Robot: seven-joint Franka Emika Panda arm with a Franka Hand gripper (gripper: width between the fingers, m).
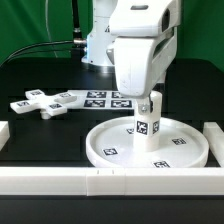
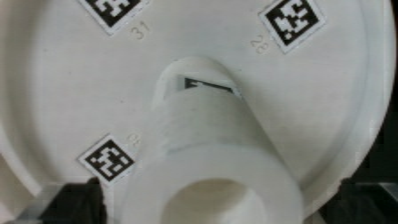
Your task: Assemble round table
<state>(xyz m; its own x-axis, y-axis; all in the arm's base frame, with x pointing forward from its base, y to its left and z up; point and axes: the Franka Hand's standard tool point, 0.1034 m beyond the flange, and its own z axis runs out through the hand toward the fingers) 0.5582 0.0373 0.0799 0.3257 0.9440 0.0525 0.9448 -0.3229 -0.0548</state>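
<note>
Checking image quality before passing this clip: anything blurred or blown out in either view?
Exterior view: evenly lit, white disc and post clear against the dark table, no glare. Wrist view: the post near the lens is soft, white surfaces nearly wash out, the disc's tags are readable.

Smooth white plastic disc [image 1: 110, 145] and post [image 1: 148, 122]; matt black table [image 1: 40, 130].

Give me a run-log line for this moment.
end effector: open, over post | post: upright on disc | cross piece: lying apart, exterior view's left
</note>
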